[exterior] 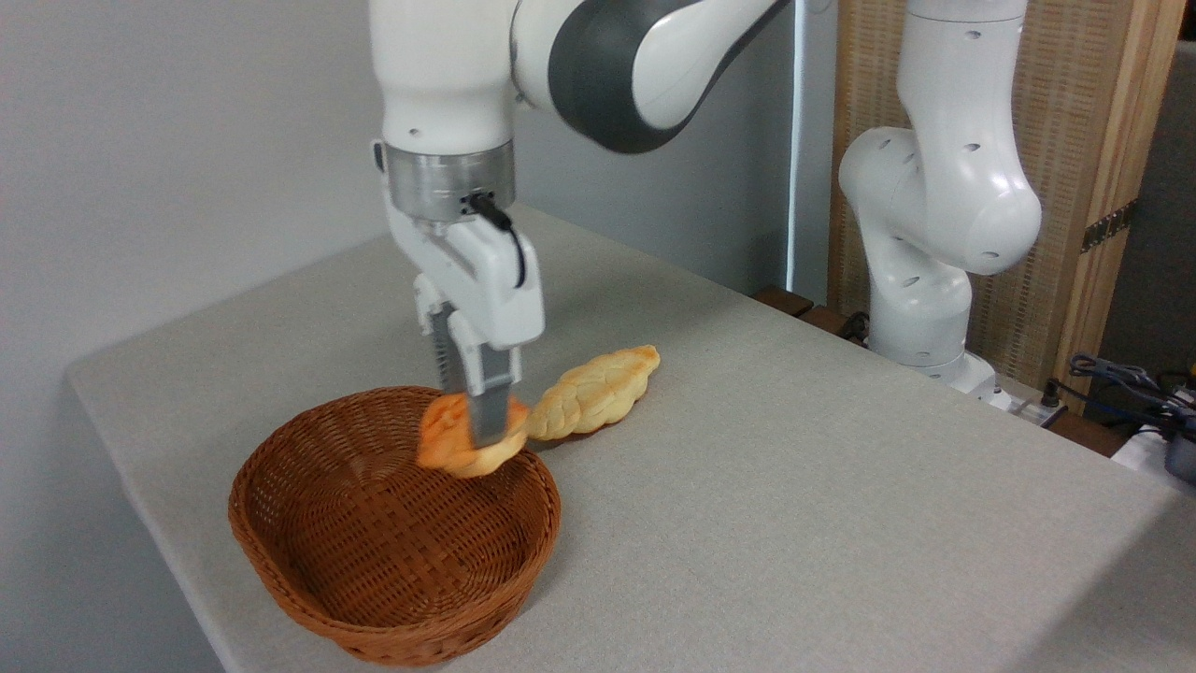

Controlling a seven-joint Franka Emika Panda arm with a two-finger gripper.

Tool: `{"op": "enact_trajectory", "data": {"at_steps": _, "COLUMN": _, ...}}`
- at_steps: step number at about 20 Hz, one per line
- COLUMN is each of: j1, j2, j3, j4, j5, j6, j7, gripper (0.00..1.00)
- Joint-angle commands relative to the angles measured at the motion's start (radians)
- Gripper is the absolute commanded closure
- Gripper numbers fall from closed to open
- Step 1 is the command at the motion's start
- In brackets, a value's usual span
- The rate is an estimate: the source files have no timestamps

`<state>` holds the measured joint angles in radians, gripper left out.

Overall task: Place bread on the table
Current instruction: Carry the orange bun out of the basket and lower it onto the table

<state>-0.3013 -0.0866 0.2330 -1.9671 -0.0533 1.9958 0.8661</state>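
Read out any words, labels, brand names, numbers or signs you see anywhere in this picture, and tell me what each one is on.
None: no readable text shows anywhere.
White robot arm: no logo or label visible.
Brown wicker basket, small orange-golden knotted bun held in the gripper, pale-yellow braided loaf, grey-beige cloth table: all unmarked.
Cables and equipment at the right edge: too small and blurred to tell.
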Motion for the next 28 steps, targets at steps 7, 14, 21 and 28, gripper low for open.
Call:
{"op": "enact_trajectory", "data": {"at_steps": 7, "j1": -0.012, "j2": -0.171, "j3": 0.008, "j4": -0.229, "j5": -0.013, "j6": -0.129, "j7": -0.145, "gripper": 0.59}}
{"op": "enact_trajectory", "data": {"at_steps": 14, "j1": -0.018, "j2": -0.16, "j3": 0.002, "j4": -0.269, "j5": -0.013, "j6": -0.146, "j7": -0.162, "gripper": 0.06}}
{"op": "enact_trajectory", "data": {"at_steps": 21, "j1": -0.019, "j2": -0.15, "j3": -0.001, "j4": -0.269, "j5": -0.013, "j6": -0.144, "j7": -0.159, "gripper": 0.0}}
{"op": "enact_trajectory", "data": {"at_steps": 28, "j1": -0.021, "j2": -0.151, "j3": -0.001, "j4": -0.265, "j5": -0.011, "j6": -0.143, "j7": -0.157, "gripper": 0.0}}
